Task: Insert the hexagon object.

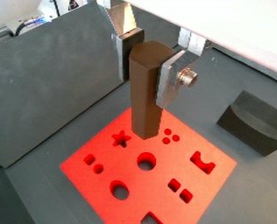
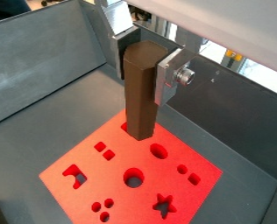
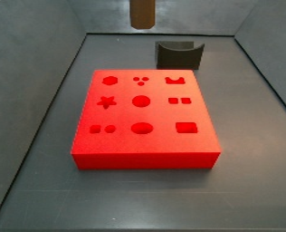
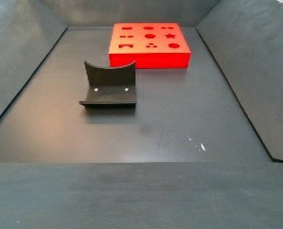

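Above the grey floor [image 4: 168, 125] and red block [image 3: 146, 127], fingers [image 1: 173, 77] clamped on the upright hexagon object [image 1: 145, 92], gripper [image 2: 145, 54] overhead.

Your gripper [image 1: 151, 63], clamped on the hexagon object [image 1: 145, 94], hangs over the red block [image 3: 143, 122] with open air underneath. The only floor obstacle is the fixture [image 4: 109, 86], well apart, and grey walls [image 3: 49, 77] box you in.

Dark grey floor [image 4: 168, 134] carries red block [image 3: 143, 122], fixture [image 4: 108, 85] well apart; pincer [image 1: 147, 66] above
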Available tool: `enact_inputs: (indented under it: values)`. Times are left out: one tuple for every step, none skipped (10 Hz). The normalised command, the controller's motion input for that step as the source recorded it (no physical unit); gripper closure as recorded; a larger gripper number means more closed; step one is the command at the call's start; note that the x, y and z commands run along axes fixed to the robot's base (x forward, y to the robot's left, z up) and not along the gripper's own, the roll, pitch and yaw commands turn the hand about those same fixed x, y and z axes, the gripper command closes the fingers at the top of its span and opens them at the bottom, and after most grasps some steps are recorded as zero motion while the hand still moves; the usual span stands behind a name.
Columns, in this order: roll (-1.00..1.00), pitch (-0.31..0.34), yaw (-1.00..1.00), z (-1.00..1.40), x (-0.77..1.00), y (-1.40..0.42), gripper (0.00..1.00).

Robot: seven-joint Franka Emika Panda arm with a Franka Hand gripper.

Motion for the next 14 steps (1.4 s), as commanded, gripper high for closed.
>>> enact_inputs:
  values:
    - [-0.02,-0.064,-0.21,-0.12,-0.21,0.00,1.00]
    - [0.00,0.059,-0.79,-0.50,0.00,0.25,1.00]
    - [0.00,0.077,-0.68,-0.76,-0.01,0.39,1.00]
    - [0.01,0.000,-0.87,-0.73,-0.06,0.20,1.00]
    - [0.00,0.004,-0.92,-0.77,0.00,0.16,1.00]
    - [0.06,0.040,-0.92,-0.81,0.00,0.14,1.00]
    - [0.08,0.051,-0.92,-0.81,0.00,0.13,1.00]
    - [0.07,0.060,-0.86,-0.82,0.00,0.19,1.00]
    - [0.06,0.043,-0.75,-0.76,-0.10,0.30,1.00]
    - [0.02,0.000,-0.52,-0.56,-0.46,0.45,1.00]
    - [0.00,-0.034,-0.39,-0.39,-0.78,0.47,1.00]
    - [-0.04,-0.111,-0.20,-0.17,-0.92,0.53,1.00]
    - [-0.16,-0.213,-0.13,0.00,-0.77,0.49,1.00]
    - [-0.26,-0.399,-0.04,0.04,-0.63,0.34,1.00]
